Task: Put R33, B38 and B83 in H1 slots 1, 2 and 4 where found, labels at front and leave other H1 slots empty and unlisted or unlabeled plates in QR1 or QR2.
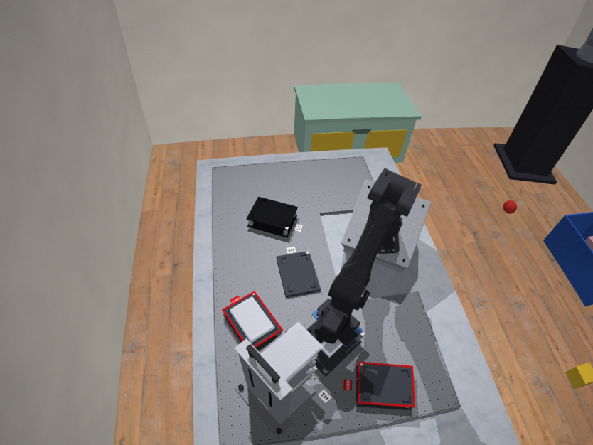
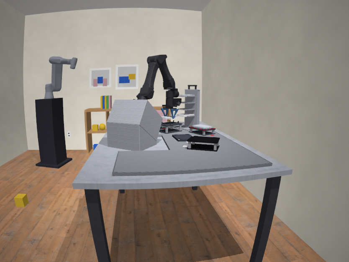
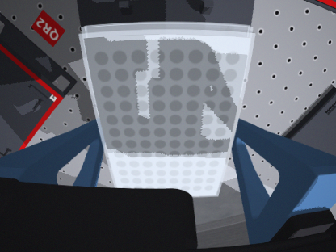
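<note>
My gripper [image 3: 167, 125] [image 2: 169, 113] is shut on a clear 96-well plate [image 3: 167, 93] [image 2: 168, 116], gripping its long sides with blue fingers. It holds the plate level a little above a dark raised nest [image 3: 164, 6] [image 2: 170, 125] in front of the plate hotel H1 [image 1: 268, 383] [image 2: 192, 107]. I can read no ID label on the held plate. The hotel's top shelf carries a white plate [image 1: 290, 352]; its lower shelves are too small to read. A white plate [image 1: 252, 320] [image 2: 202, 127] sits in the red-framed QR1 nest. The red-framed QR2 nest [image 1: 385, 384] [image 3: 32, 80] is bare.
The black raised landing nest L1 [image 1: 271, 215] [image 2: 203, 139] and the flat dark nest N6 [image 1: 298, 274] [image 2: 181, 137] stand farther back on the deck. The arm's grey pedestal [image 1: 412, 224] [image 2: 132, 127] rises on the right side of the deck.
</note>
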`<state>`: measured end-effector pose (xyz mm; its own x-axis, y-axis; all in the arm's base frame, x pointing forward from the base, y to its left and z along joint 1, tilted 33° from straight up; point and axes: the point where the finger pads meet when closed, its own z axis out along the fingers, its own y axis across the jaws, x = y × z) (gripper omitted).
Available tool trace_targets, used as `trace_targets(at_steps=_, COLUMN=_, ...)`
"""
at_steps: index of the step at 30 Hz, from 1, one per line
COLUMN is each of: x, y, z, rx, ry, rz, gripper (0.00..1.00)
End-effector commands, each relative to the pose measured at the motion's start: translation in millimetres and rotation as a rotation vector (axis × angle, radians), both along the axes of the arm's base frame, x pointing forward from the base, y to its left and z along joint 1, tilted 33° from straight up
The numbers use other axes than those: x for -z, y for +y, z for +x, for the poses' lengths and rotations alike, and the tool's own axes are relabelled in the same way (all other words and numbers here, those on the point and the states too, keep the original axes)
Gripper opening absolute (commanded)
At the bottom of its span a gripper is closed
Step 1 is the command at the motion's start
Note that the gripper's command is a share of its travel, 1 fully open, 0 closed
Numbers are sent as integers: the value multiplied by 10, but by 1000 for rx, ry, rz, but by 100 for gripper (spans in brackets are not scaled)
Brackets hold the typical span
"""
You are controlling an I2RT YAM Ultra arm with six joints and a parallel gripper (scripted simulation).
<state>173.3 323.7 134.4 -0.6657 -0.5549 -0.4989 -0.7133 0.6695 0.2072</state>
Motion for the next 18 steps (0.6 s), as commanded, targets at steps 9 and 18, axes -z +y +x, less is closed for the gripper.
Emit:
trace_targets(at_steps=9, x=66, y=81, z=4, rx=-3, ry=-9, rz=8, gripper=86)
trace_targets(at_steps=18, x=168, y=48, z=29, rx=6, ry=-1, rz=-7, gripper=86)
